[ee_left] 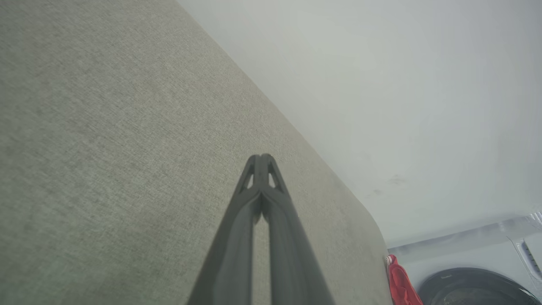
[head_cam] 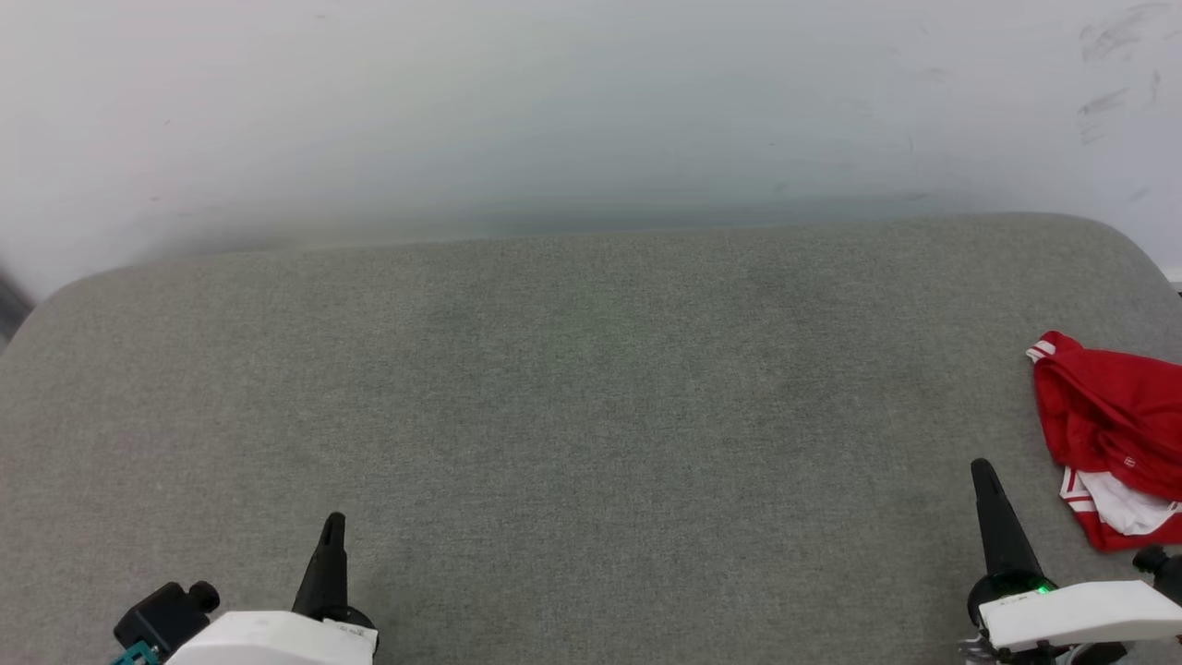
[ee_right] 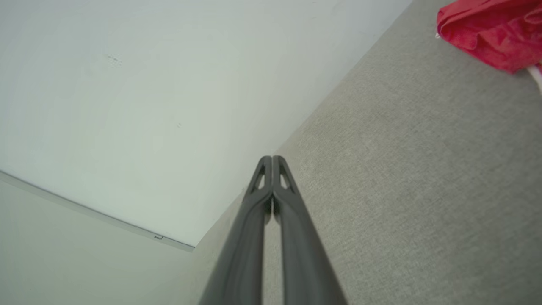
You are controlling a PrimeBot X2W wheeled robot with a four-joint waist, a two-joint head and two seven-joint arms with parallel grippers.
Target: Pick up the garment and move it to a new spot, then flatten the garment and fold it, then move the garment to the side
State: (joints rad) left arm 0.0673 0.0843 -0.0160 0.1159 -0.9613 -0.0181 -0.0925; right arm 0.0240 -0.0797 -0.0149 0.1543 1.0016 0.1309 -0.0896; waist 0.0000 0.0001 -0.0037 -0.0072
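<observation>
Looking first at the left gripper (ee_left: pixel 261 157), we found its two dark fingers pressed together at the tips, and it held nothing. It was over the grey fabric surface (head_cam: pixel 591 416), at the lower left of the head view, and we could not tell whether it touched the cloth. The right gripper (ee_right: pixel 272 159) was the same: fingers closed tip to tip, empty, at the lower right of the head view. Near it on its right side, but apart from it, lay the garment (head_cam: pixel 1108 416), a crumpled red heap with a white part and some red-and-white striped trim showing. It rested by the right end of the surface and was partly cut off by the border of the head view. Behind the surface stood a pale wall (head_cam: pixel 591 111). In the left wrist view a dark round form (ee_left: pixel 465 288) appeared beside the garment, too cut off to identify.
</observation>
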